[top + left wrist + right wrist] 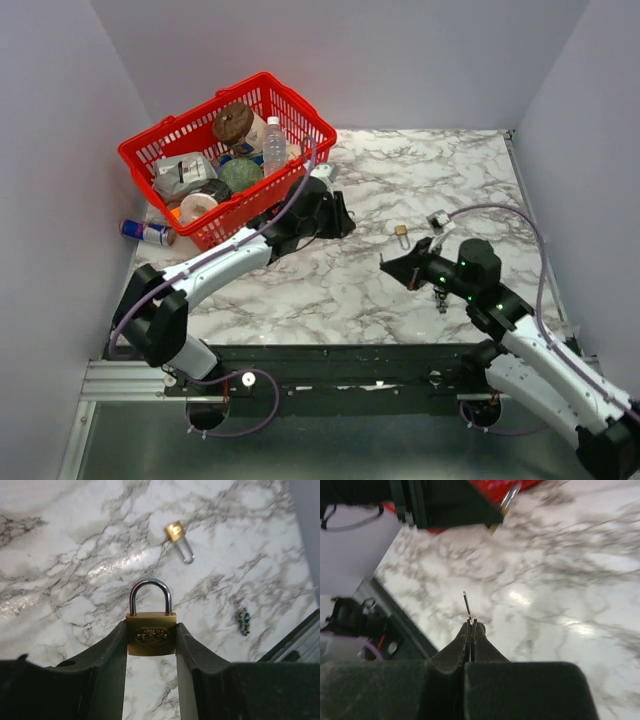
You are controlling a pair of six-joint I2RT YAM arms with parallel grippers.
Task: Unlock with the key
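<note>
Progress: roughly halfway by my read. Lock and key are each in a claw, but the key is not yet in the lock.
Left claw [151,625]: clamped on the body of a brass padlock [150,636], shackle up and closed, just off the near right corner of the red basket [300,100].
Right claw [471,625]: pinched tight on the key [466,602]. Only the thin blade shows past the tips. It sits well right of the basket, nearer the arm bases.
Left to do: line up blade and keyway, insert, turn. I can't see the keyway.
Second padlock [401,230]: lies on the marble right of the basket, between the claws.
Basket contents: clear bottle [274,142], brown-topped jar [235,122], dark green round item [240,175], grey pouch [180,172], white roll [197,206].
Outside basket: can [145,232] lying at its near left corner.
</note>
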